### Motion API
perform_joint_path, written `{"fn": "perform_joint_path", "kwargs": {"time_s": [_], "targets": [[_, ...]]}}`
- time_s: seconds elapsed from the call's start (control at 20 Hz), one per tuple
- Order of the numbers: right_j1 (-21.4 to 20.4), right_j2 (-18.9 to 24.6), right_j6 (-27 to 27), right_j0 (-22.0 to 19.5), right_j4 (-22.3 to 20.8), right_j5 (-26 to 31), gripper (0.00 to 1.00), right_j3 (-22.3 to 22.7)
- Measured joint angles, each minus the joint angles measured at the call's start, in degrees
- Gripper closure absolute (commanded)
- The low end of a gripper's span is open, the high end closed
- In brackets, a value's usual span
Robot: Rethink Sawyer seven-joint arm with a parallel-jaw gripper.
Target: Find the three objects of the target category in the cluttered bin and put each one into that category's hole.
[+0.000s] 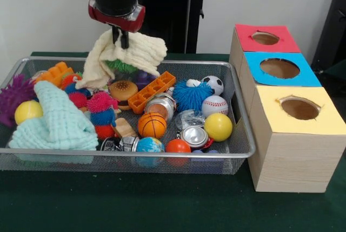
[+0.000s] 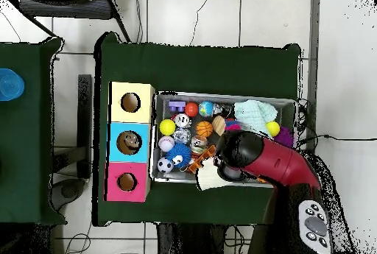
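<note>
My gripper [image 1: 120,38] hangs over the back of the wire mesh bin [image 1: 246,134], shut on a cream knitted cloth [image 1: 132,54] that dangles from it, with its lower folds still among the toys. A mint green cloth [image 1: 58,121] lies bunched at the bin's left front. Beside the bin stand three boxes with round holes: red [image 1: 266,38], blue [image 1: 279,68] and yellow [image 1: 299,107]. In the overhead view the arm [image 2: 261,157] covers the gripper, and the cream cloth [image 2: 209,179] shows at the bin's [image 2: 221,96] lower edge.
The bin holds a basketball [image 1: 152,125], a baseball [image 1: 214,105], a soccer ball [image 1: 213,84], a yellow ball [image 1: 218,126], a blue spiky ball [image 1: 192,95], an orange brick [image 1: 151,91], a burger toy [image 1: 123,90], a can [image 1: 193,136] and a purple spiky ball [image 1: 15,95].
</note>
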Motion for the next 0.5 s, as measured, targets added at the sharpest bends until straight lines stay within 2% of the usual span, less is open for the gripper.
{"fn": "perform_joint_path", "kwargs": {"time_s": [0.5], "targets": [[-1.09,-0.05,0.0,-1.27,-0.51,-1.6,1.0,1.52]]}}
